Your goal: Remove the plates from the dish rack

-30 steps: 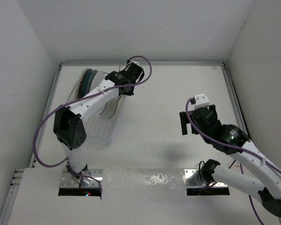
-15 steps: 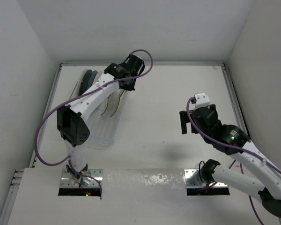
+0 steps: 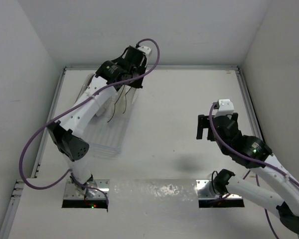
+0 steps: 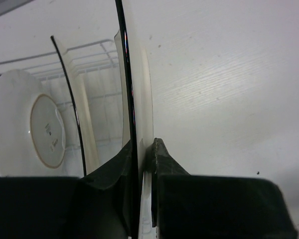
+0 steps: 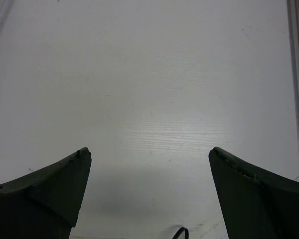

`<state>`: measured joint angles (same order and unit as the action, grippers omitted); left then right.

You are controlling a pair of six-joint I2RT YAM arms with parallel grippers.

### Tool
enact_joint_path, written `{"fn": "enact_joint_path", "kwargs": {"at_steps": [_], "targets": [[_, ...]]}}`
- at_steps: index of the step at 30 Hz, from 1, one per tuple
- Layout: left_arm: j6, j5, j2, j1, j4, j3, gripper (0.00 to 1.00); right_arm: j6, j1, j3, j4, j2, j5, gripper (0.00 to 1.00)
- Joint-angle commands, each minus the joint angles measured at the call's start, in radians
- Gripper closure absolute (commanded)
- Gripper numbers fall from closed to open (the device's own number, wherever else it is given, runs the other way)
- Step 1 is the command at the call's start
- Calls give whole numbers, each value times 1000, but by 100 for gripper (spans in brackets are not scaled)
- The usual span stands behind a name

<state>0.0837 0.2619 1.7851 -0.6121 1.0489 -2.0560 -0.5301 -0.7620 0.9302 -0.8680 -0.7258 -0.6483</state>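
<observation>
White table (image 4: 214, 74), cream plate (image 4: 143, 99) (dark rim), edge-on

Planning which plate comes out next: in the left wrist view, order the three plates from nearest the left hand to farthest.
1. Held plate, pinched in the left hand.
2. Second dark-edged plate, just left of it.
3. Round white plate, far left.

Cream plate (image 4: 139, 79) with a dark edge, black fingers (image 4: 164, 169), plain white table (image 4: 229, 89).
</observation>
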Motion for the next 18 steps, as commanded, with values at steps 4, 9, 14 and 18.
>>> {"fn": "enact_joint_path", "kwargs": {"at_steps": [4,9,14,18], "targets": [[-120,-160,-96,-23,-268,-133,100,-85,-3,104,-31,72,-113,1],[-202,-297,-142,-63,-596,8,100,-99,-5,177,-92,108,-126,1],[-275,-230,-68,-116,-935,201,100,-56,-3,226,-124,121,-122,1],[-426,-72,100,-178,-932,71,100,-24,-5,306,-190,85,-109,1]]}}
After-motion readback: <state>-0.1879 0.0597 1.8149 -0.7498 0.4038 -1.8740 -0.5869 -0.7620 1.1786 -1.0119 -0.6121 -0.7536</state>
